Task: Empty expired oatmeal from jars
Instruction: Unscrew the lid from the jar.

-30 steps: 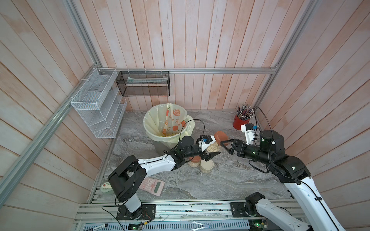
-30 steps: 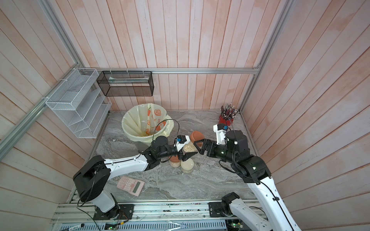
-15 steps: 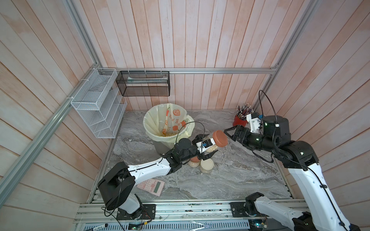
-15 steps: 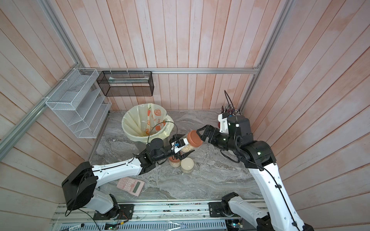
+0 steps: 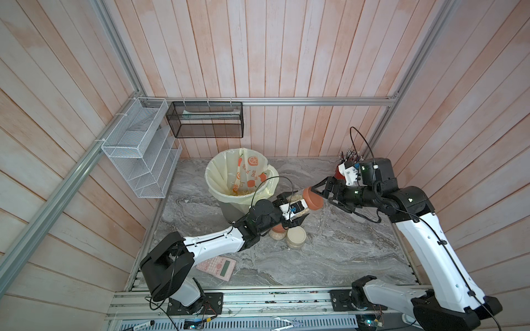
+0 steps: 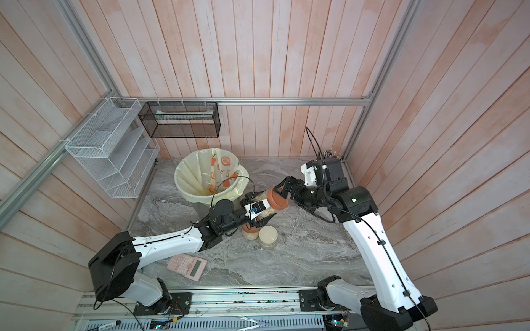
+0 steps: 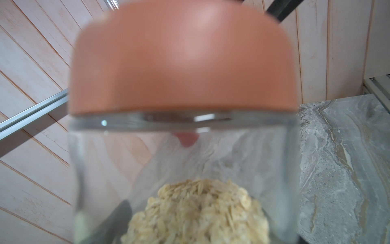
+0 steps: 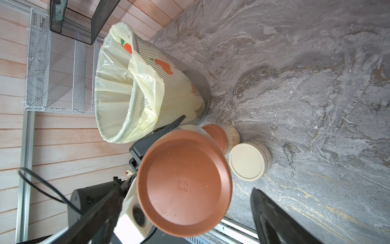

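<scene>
grey mesh bin with cream orange-print liner [image 5: 226, 210]; just right of it, left gripper [image 5: 292, 206] clamped on small clear glass jar [image 5: 296, 198] of pale flaky oatmeal [image 7: 196, 211], held aloft, long axis near level, round terracotta-orange screw lid [image 5: 313, 198] pointing rightward; right gripper [image 5: 320, 196] spread wide, jaws flanking that lid, likely best placed to unscrew it

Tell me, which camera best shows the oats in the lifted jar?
The left wrist view: the oatmeal sits close up, single flakes visible through the jar. Both top views show only a small pale patch; in the right wrist view the orange lid hides almost all.
</scene>
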Robot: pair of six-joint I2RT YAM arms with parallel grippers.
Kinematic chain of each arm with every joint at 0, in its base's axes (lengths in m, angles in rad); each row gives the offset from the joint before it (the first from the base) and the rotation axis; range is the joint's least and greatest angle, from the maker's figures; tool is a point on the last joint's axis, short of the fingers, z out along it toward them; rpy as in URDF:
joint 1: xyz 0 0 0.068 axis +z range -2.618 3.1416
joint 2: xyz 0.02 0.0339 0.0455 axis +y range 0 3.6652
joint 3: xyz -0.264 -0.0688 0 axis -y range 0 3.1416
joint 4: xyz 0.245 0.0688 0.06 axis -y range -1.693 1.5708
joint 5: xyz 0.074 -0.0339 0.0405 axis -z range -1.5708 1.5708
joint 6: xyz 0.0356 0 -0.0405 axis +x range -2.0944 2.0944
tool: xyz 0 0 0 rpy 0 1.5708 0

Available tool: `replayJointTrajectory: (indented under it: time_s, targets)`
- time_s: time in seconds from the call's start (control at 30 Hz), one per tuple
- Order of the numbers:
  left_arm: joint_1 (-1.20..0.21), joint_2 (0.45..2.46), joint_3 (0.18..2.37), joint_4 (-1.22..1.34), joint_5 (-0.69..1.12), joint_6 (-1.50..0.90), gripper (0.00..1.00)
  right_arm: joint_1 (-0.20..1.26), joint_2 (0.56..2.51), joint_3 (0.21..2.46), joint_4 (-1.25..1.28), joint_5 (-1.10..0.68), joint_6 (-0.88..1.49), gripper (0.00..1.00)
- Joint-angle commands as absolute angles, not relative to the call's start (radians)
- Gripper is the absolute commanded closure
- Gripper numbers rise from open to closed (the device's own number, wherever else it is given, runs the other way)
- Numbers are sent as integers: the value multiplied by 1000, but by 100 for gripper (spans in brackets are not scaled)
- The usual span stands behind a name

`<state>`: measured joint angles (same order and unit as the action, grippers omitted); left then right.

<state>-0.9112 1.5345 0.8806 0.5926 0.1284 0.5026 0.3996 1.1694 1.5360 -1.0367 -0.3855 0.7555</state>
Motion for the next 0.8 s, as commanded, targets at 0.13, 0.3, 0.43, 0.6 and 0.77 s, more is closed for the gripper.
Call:
replayJointTrajectory:
  time_s: [0.13, 0.3, 0.43, 0.6, 0.77]
  targets:
    - [-915, 1502, 885, 711, 105, 514, 78, 429, 1213, 1548, -1053, -380, 729, 2]
    - [-920, 1508, 888, 708, 94, 519, 80, 446, 1217, 1540, -1034, -372, 729, 2]
    - [-921, 1508, 886, 704, 92, 522, 80, 466, 1229, 1547, -1039, -363, 723, 2]
    - [-922, 1512, 884, 704, 87, 522, 80, 496, 1250, 1566, -1067, -328, 706, 3]
    - [-922, 1511, 883, 690, 92, 524, 81, 502, 1258, 1581, -1092, -291, 686, 5]
